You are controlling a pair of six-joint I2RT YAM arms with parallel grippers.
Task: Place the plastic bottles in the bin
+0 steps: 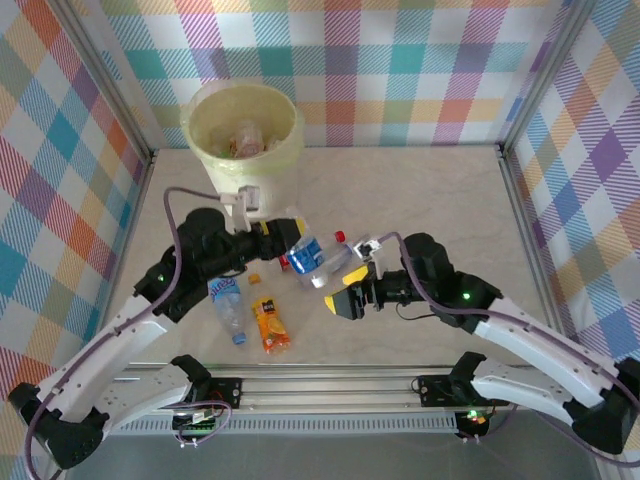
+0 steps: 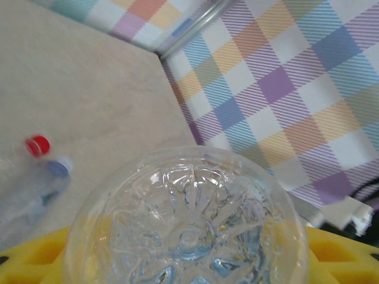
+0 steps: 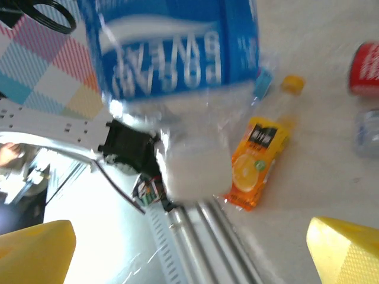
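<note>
Slippage was judged the main risk as the blue-labelled bottle (image 1: 310,258) was pinched between the left gripper's (image 1: 288,248) fingers (image 2: 35,257) above the surface (image 1: 430,200), near the bin (image 1: 222,168) at the far left, while the right gripper's (image 1: 351,286) fingers (image 3: 346,248) were spread wide just beside it, gripping nothing. With the thin clear plastic liable to buckle or slide in that single hold, the bottle could be dropped on the swing to the bin, or knocked against its rim and sent among the orange bottle (image 1: 270,325) and others lying below.
</note>
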